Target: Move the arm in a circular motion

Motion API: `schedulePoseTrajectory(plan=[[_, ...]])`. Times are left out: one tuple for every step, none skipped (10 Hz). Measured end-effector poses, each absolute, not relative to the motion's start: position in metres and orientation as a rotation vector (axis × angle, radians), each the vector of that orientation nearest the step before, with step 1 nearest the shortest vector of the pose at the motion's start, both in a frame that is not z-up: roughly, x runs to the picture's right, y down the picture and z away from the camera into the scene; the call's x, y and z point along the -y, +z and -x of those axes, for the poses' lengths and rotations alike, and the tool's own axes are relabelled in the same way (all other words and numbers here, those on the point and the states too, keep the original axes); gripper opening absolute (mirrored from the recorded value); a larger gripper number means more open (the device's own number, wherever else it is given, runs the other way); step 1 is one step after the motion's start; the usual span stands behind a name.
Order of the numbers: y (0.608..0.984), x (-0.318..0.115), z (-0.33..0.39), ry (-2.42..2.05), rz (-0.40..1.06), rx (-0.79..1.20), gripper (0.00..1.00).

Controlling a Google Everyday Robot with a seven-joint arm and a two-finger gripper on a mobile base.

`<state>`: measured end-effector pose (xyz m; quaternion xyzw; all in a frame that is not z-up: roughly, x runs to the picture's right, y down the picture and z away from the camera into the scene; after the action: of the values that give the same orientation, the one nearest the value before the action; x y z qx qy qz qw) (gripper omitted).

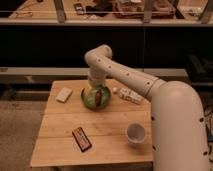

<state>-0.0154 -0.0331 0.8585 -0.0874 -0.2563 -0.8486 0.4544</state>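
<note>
The arm point(131, 80) is thick and cream-white with small dark dots. It rises from the lower right, runs up and left to a rounded elbow point(100, 55), then bends down. The gripper point(93, 91) hangs at its end, just over a green bowl point(88, 99) on the wooden table point(60, 120). The bowl holds a reddish-brown item point(100, 96).
On the table lie a white block point(63, 94) at the back left, a dark flat packet point(81, 138) near the front, a white cup point(135, 133) at the front right and pale packets point(129, 95) behind the arm. A dark shelf unit stands behind the table.
</note>
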Motion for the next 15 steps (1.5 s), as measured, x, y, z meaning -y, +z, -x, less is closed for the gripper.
schedulePoseTrajectory(plan=[[0.866, 0.054, -0.020, -2.079, 0.260, 0.544, 0.75], [0.866, 0.070, -0.061, -2.039, 0.311, 0.458, 0.75], [0.860, 0.078, -0.103, -1.986, 0.372, 0.385, 0.75], [0.850, 0.077, -0.137, -1.932, 0.428, 0.339, 0.75], [0.837, 0.071, -0.164, -1.882, 0.475, 0.314, 0.75], [0.815, 0.058, -0.193, -1.817, 0.531, 0.294, 0.75], [0.776, 0.034, -0.218, -1.729, 0.588, 0.296, 0.75], [0.754, 0.019, -0.218, -1.692, 0.602, 0.318, 0.75], [0.721, -0.005, -0.210, -1.649, 0.608, 0.361, 0.75], [0.682, -0.042, -0.191, -1.628, 0.629, 0.426, 0.75], [0.656, -0.067, -0.167, -1.634, 0.632, 0.485, 0.75], [0.631, -0.092, -0.141, -1.662, 0.642, 0.537, 0.75], [0.606, -0.118, -0.106, -1.708, 0.641, 0.614, 0.75], [0.596, -0.131, -0.082, -1.744, 0.624, 0.664, 0.75], [0.589, -0.143, -0.048, -1.791, 0.583, 0.734, 0.75]])
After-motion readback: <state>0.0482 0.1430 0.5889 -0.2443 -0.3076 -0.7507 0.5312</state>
